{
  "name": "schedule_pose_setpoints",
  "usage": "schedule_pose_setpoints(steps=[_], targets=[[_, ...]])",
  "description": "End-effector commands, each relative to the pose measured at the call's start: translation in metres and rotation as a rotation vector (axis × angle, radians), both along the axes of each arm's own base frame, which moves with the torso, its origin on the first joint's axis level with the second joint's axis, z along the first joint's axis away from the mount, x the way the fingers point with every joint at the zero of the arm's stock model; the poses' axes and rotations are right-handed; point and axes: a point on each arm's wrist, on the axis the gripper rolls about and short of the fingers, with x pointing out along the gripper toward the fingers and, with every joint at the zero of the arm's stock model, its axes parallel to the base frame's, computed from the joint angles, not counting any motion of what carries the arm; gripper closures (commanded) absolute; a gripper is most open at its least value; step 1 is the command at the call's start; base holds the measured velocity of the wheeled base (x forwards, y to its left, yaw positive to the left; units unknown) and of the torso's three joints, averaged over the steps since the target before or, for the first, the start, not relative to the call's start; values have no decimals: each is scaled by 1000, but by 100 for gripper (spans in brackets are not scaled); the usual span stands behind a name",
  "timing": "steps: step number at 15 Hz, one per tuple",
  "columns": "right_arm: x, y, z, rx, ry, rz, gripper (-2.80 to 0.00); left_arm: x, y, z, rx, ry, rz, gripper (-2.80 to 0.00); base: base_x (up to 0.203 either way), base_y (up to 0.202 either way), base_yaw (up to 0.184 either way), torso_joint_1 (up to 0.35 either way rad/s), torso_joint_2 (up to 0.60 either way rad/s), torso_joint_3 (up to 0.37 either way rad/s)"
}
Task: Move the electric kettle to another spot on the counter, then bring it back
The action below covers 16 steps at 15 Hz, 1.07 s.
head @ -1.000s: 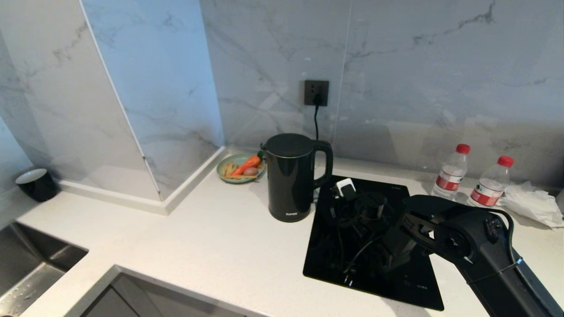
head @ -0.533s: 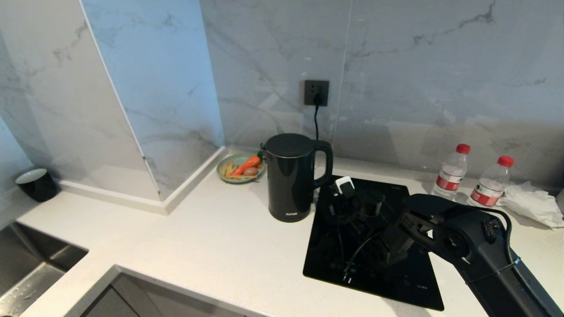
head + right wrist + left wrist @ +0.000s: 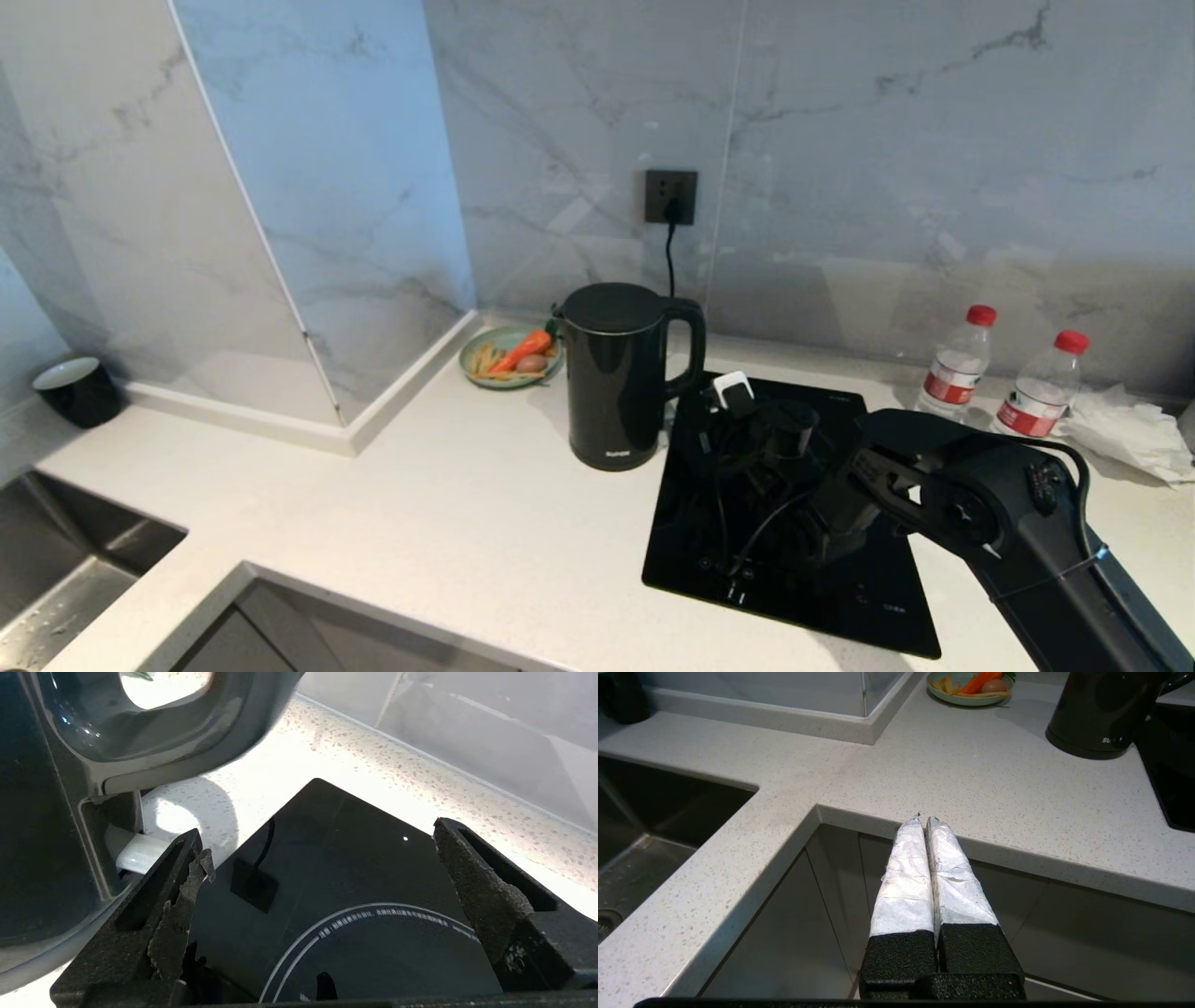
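Tabletop (image 3: 448, 523) carries the electric kettle (image 3: 616, 373) upright toward its back edge, beside the cooktop (image 3: 794, 597). Right tool (image 3: 317, 868) hovers over the cooktop, released wide, just short of the handle (image 3: 693, 345). Step: reaching, nothing gripped. Next: straddle the handle, clamp. Left tool (image 3: 923, 820) is clenched, off the front edge.

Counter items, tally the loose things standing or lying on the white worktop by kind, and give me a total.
Kettle: 1
Water bottles: 2
Plate of food: 1
Black cup: 1
Crumpled white tissue: 1
Total: 6
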Motion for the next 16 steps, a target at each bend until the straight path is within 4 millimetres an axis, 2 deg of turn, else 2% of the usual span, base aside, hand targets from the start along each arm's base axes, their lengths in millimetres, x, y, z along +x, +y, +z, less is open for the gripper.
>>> schedule_pose_setpoints(steps=[1,6,10,14,16], targets=[[-7,-1,-3,0,11,0,-280,0,0,0,0,0,0,0,0,0,0,0,0,0],[2,2,6,5,-19,4,-280,0,0,0,0,0,0,0,0,0,0,0,0,0],[5,4,5,-4,-8,14,-280,0,0,0,0,0,0,0,0,0,0,0,0,0],[17,9,17,4,-30,16,-280,0,0,0,0,0,0,0,0,0,0,0,0,0],[19,7,16,0,-16,11,-280,0,0,0,0,0,0,0,0,0,0,0,0,0]])
